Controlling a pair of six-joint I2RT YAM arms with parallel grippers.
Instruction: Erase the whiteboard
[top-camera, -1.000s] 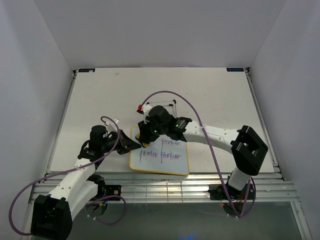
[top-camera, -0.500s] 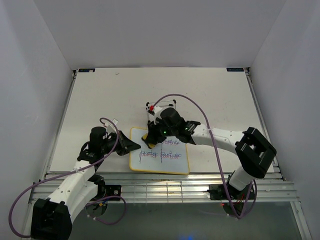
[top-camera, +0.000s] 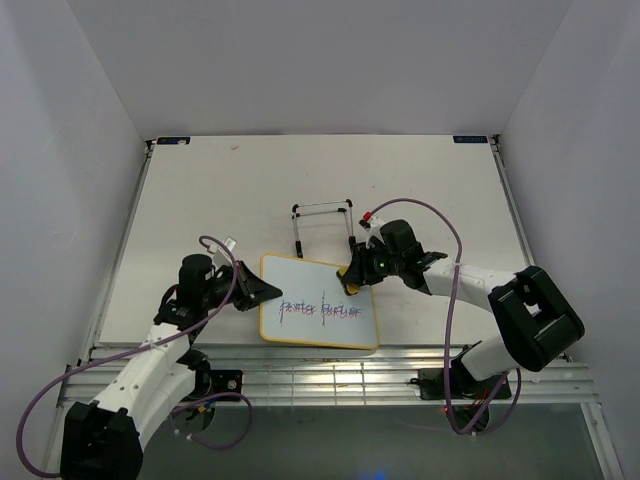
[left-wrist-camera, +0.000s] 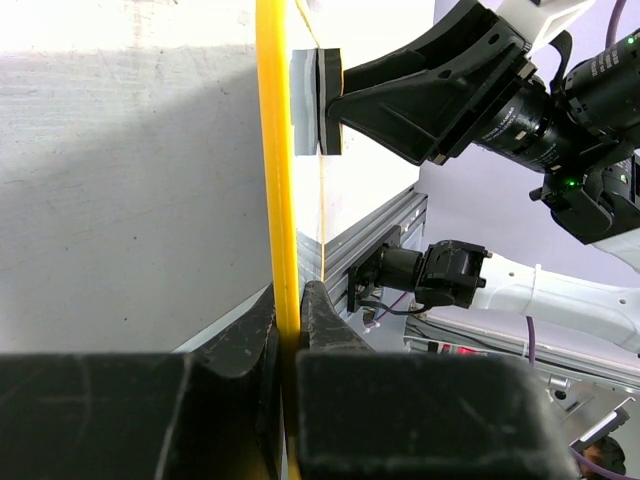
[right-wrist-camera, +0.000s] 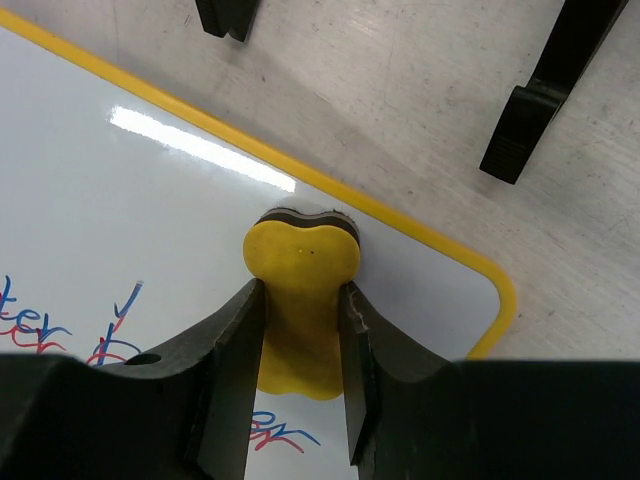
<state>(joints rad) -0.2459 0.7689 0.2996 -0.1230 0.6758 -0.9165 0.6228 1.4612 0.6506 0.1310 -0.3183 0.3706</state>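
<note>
The whiteboard (top-camera: 300, 280) is held tilted near the table's front, white with a yellow frame. One row of purple-red writing (top-camera: 320, 310) runs across its lower half; its upper half is blank. My left gripper (top-camera: 262, 291) is shut on the board's left edge, whose yellow frame (left-wrist-camera: 276, 180) runs up the left wrist view. My right gripper (top-camera: 352, 277) is shut on the yellow bone-shaped eraser (right-wrist-camera: 300, 300). It presses the eraser on the board's far right corner, close to the frame (right-wrist-camera: 420, 240). Some writing (right-wrist-camera: 60, 335) shows at the lower left of the right wrist view.
The silver wire easel stand (top-camera: 322, 222) stands just behind the board; its feet (right-wrist-camera: 525, 125) show in the right wrist view. White walls close in the table on three sides. A metal rail (top-camera: 330, 375) runs along the near edge.
My right gripper has swept the eraser rightward along the board's upper half, from its upper left to its far right corner. The upper row of writing is gone. The left gripper has stayed put.
</note>
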